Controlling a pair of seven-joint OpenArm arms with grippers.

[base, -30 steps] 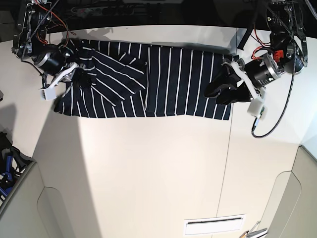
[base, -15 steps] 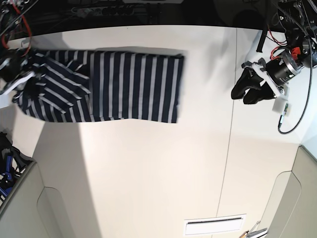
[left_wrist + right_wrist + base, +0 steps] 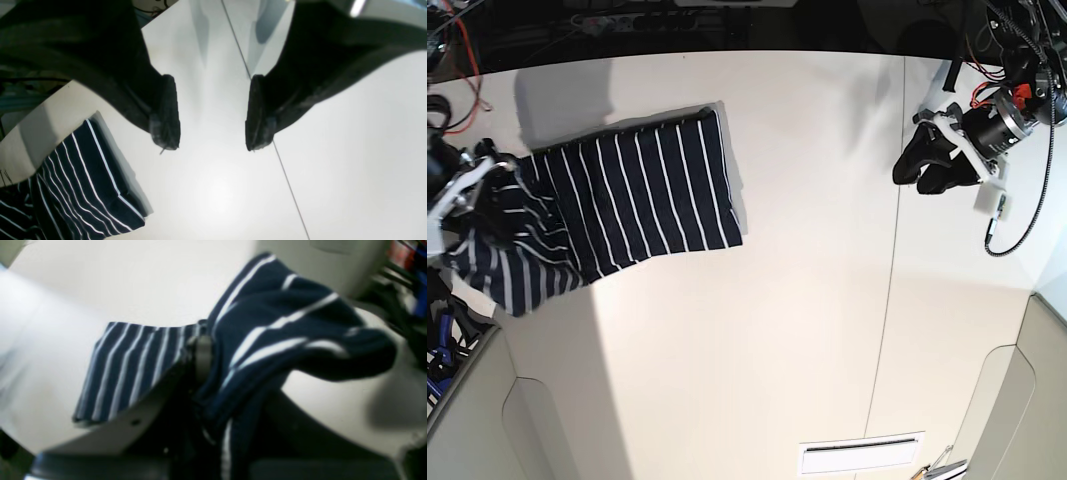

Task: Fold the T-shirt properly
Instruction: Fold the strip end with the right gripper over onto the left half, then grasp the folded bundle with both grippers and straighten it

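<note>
At the far left of the base view, the right hand [image 3: 472, 185] sits at the desk's left edge, closed on a bunched end of the T-shirt [image 3: 627, 190]. In the right wrist view the cloth [image 3: 267, 340] is pinched between the closed fingers [image 3: 201, 356], with a thick fold draping over to the right and a flatter striped panel spreading out to the left.

The T-shirt lies on the left part of the desk [image 3: 807, 300], toward the far side. Its long axis runs left to right with a slight tilt: the left end, at the right hand, sits lower in the base view and hangs crumpled at the desk edge, while the right end sits higher and lies flat. The white stripes run across the short way on the flat part and turn slanted in the crumpled part. The flat end's edge faces the middle of the desk and is straight.

A thin seam [image 3: 892, 260] in the desk runs front to back, right of the middle.

At the far right, the left hand [image 3: 930, 160] hovers over bare desk, well apart from the T-shirt. In the left wrist view its two dark fingers [image 3: 166, 113] stand wide apart with nothing between them, and a corner of the striped cloth [image 3: 90, 186] shows at the lower left.
</note>
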